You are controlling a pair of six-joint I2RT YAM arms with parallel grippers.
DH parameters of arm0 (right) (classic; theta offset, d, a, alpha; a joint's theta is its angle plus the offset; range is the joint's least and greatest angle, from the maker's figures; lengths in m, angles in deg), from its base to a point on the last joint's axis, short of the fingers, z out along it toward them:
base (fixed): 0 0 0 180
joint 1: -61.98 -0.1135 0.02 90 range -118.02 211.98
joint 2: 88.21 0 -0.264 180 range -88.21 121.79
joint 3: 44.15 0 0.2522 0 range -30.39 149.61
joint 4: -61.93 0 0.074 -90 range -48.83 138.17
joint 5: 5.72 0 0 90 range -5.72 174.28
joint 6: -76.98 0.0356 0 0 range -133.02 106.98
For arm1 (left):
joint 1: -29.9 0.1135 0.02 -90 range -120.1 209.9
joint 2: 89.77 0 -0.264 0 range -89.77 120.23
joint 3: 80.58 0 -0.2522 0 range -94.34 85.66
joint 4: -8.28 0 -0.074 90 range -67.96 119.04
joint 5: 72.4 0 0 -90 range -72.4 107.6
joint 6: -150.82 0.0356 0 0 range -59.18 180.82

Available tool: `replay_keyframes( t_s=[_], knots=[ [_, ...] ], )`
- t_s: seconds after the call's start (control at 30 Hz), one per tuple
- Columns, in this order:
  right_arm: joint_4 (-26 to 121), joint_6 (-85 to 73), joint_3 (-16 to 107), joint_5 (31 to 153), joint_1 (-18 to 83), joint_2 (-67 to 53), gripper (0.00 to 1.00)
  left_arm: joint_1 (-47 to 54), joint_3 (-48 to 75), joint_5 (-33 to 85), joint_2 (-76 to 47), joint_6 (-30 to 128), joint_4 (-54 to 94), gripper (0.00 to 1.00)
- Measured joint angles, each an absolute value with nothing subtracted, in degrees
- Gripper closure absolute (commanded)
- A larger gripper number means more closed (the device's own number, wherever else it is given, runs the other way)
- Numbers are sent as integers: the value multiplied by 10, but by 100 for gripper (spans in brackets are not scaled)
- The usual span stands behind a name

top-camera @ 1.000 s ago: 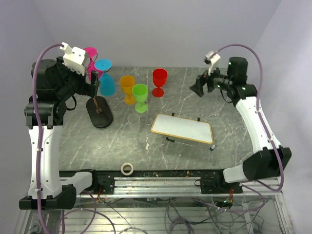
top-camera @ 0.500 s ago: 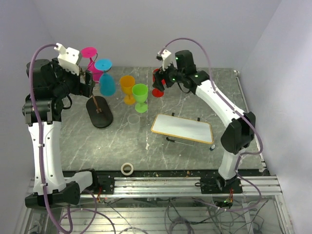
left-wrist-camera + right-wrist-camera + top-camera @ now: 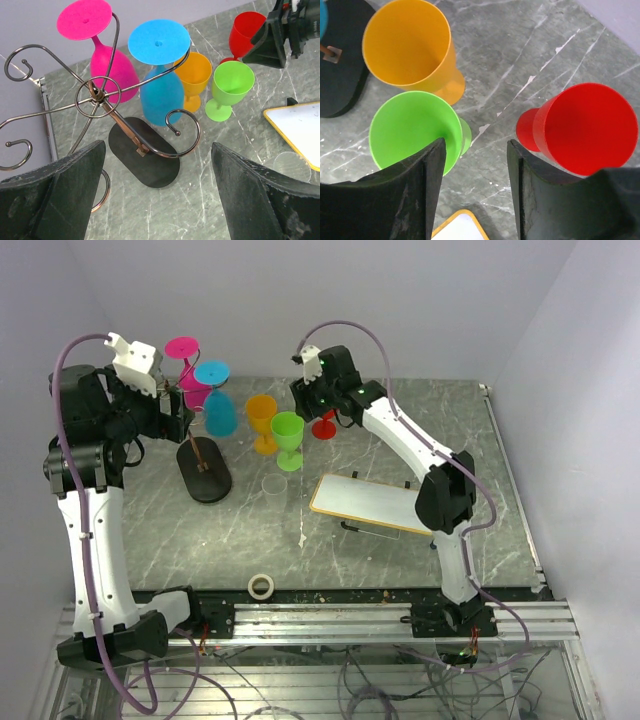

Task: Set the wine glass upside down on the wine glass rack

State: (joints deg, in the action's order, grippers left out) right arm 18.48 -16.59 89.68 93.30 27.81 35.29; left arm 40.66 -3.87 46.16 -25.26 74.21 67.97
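Red plastic wine glass, not yet gripped.
Right claw, half-open and empty, could knock the green plastic glass.

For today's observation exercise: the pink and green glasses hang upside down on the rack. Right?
No. The left wrist view shows the blue glass, not the green glass, hanging upside down with the pink glass on the rack.

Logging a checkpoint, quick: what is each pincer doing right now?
Left pincer: open, holding nothing.
Right pincer: open, holding nothing.
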Motion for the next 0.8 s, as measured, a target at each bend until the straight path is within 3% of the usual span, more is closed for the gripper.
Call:
replay_keyframes(
  t_s=[0.47, 0.8],
  knots=[
    [146, -165, 948, 911, 262, 404, 65, 420, -38, 469, -253, 743, 680, 2],
    [137, -170, 946, 911, 257, 404, 80, 422, -35, 477, -252, 743, 680, 1]
  ],
)
